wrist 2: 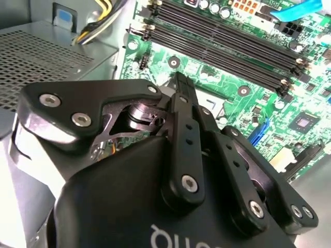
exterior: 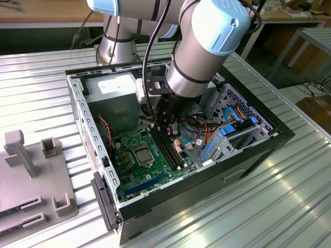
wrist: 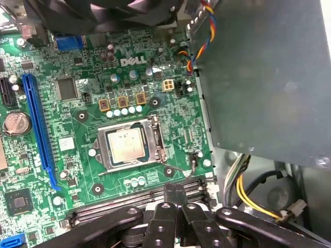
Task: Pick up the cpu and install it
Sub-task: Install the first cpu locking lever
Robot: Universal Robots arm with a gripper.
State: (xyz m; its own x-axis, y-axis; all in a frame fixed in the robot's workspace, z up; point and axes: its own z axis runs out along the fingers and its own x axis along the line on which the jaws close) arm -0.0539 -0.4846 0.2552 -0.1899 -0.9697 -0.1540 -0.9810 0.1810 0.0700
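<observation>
The cpu (wrist: pixel 124 146), a small square chip with a silver-grey top, lies flat inside the metal socket frame (wrist: pixel 155 142) on the green motherboard (wrist: pixel 72 170). In the exterior view the cpu (exterior: pixel 142 154) sits mid-board in the open computer case (exterior: pixel 248 155). My gripper (exterior: pixel 173 132) hangs above the black memory slots (exterior: pixel 168 147), just beside the socket on the exterior view's right. In both wrist views its black fingers (wrist: pixel 170 194) are pressed together with nothing between them. The closed fingertips (wrist 2: pixel 180 82) point down at the board near the socket.
A grey power-supply box (exterior: pixel 116 103) stands behind the socket, with yellow and black cables (wrist: pixel 248 196) beside it. A drive cage with blue parts (exterior: pixel 227 137) fills the case's right. A black fan (wrist: pixel 134 13) and a blue expansion slot (wrist: pixel 39 129) border the socket. Grey fixtures (exterior: pixel 31 175) stand outside at the left.
</observation>
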